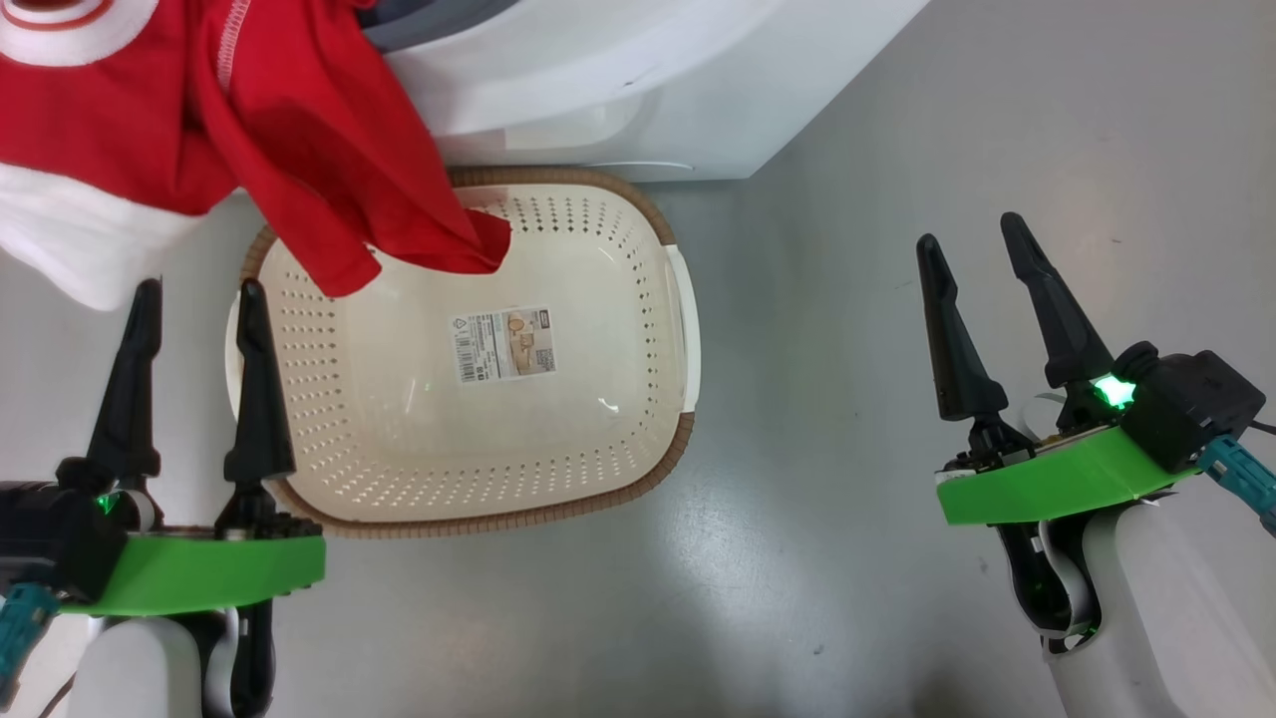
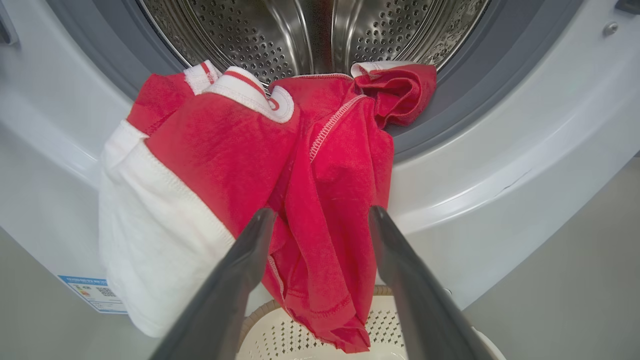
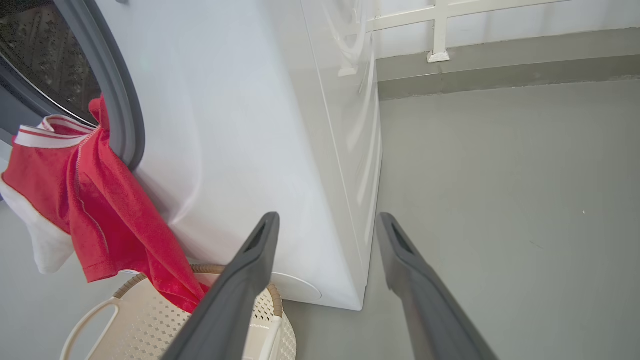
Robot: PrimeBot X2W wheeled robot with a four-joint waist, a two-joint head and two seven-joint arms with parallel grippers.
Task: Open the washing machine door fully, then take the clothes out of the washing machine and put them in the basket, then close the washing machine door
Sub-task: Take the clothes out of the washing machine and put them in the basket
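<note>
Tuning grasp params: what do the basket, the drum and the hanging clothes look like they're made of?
Basket: likely moulded plastic, cream, glossy; punched holes and glare inside, brown woven-look rim.
Drum: polished perforated metal, probably stainless steel; mirror-like streaks.
Clothes: soft knit fabric, matte red with white panels; drapes in folds, visible stitching.

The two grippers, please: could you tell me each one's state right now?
Left gripper: open, holding nothing.
Right gripper: open, holding nothing.

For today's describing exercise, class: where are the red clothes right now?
Upper left in the head view, the clothes hang out of the washing machine, their red tip dangling over the far side of the basket.
</note>
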